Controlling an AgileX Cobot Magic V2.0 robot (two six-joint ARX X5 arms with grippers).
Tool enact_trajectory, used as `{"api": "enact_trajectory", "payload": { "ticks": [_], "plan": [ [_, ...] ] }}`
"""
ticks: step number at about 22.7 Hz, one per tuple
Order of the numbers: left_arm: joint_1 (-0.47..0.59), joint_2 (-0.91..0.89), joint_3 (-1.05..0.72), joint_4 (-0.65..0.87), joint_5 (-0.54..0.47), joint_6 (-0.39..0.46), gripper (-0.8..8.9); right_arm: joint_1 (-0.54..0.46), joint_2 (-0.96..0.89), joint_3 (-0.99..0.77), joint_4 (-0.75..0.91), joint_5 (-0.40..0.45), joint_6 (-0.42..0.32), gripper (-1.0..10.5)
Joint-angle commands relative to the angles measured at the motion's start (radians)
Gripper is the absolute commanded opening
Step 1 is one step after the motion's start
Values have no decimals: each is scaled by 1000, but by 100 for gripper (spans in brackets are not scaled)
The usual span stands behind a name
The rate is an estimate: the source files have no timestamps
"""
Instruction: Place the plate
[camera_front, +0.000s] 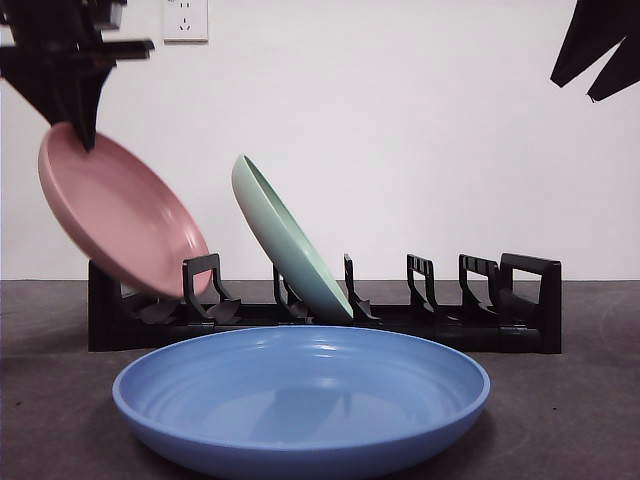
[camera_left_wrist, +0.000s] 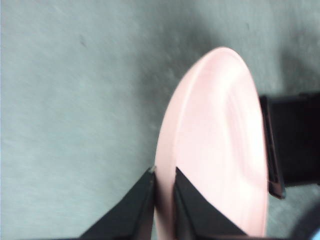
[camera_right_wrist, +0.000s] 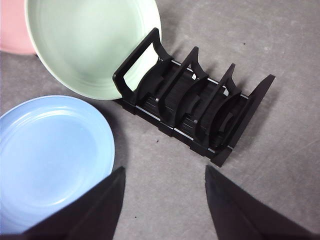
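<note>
Grey table's rack holds green plate; left fingers pinch pink plate; right fingers wide.

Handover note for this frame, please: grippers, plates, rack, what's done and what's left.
Left gripper: shut on the pink plate by its rim, holding it tilted at the rack's end slot; whether it is fully seated I cannot tell.
Right gripper: open, holding nothing, above the table.
Green plate: leaning in a rack slot.
Blue plate: flat on the table in front of the rack.
Left: lift pink out of the rack and carry it away.
</note>
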Motion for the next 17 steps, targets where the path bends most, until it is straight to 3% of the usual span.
{"api": "enact_trajectory", "payload": {
  "ticks": [1,8,17],
  "plan": [
    [-7,14,81,-23,-9,4,16,3,5,15,5,0,11,252],
    [-3,14,272,-230,-171,30,16,3,5,15,-2,0,11,252],
    [52,-40,266,-336,-142,25,16,3,5,15,-16,0,10,252]
  ]
}}
